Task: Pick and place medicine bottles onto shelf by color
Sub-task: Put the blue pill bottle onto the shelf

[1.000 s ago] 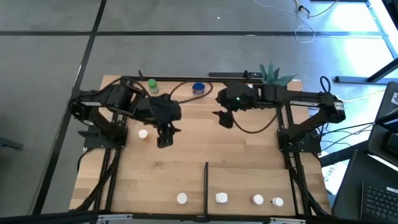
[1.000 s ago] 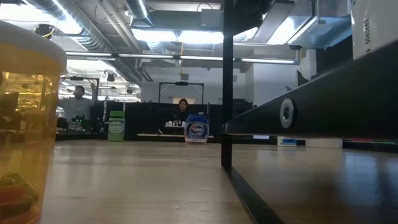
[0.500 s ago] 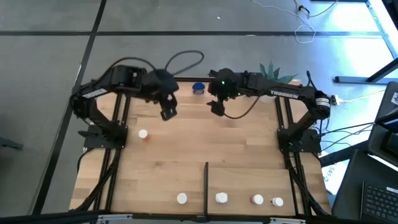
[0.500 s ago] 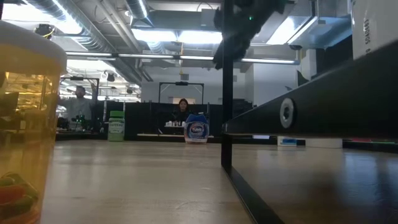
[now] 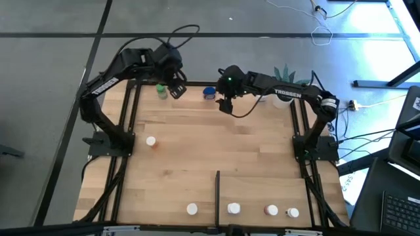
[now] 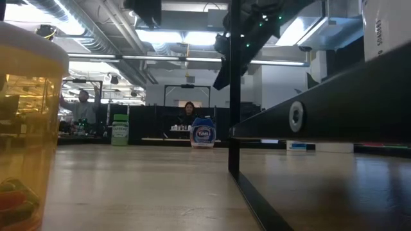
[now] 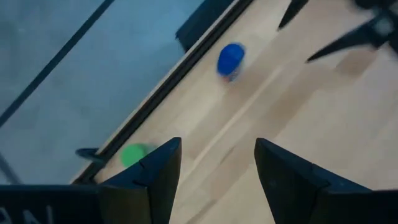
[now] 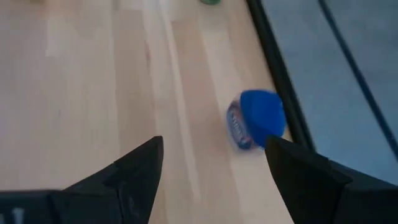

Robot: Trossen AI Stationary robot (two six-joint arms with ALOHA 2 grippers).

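A green bottle point(image 5: 161, 90) and a wider blue bottle point(image 5: 209, 94) stand at the table's far edge. My left gripper point(image 5: 176, 90) hangs open just right of the green bottle point(image 7: 134, 154), above the table. My right gripper point(image 5: 225, 105) is open too, a little right of and nearer than the blue bottle point(image 8: 258, 118). A white-capped bottle point(image 5: 151, 141) stands alone at the left. Several white-capped bottles point(image 5: 233, 208) stand on the shelf point(image 5: 262, 187) along the near edge, on both sides of the black divider bar point(image 5: 217, 190).
A potted green plant point(image 5: 289, 76) stands at the far right corner. Black frame rails point(image 5: 121, 164) run along both sides of the wood top. In the low view a yellow-orange bottle point(image 6: 26, 128) fills the left, and people show in the room behind.
My left gripper has swung from the left middle of the table toward the far edge, ending beside the green bottle. My right gripper has moved toward the far edge and slightly left, sinking toward the blue bottle. No bottle has moved.
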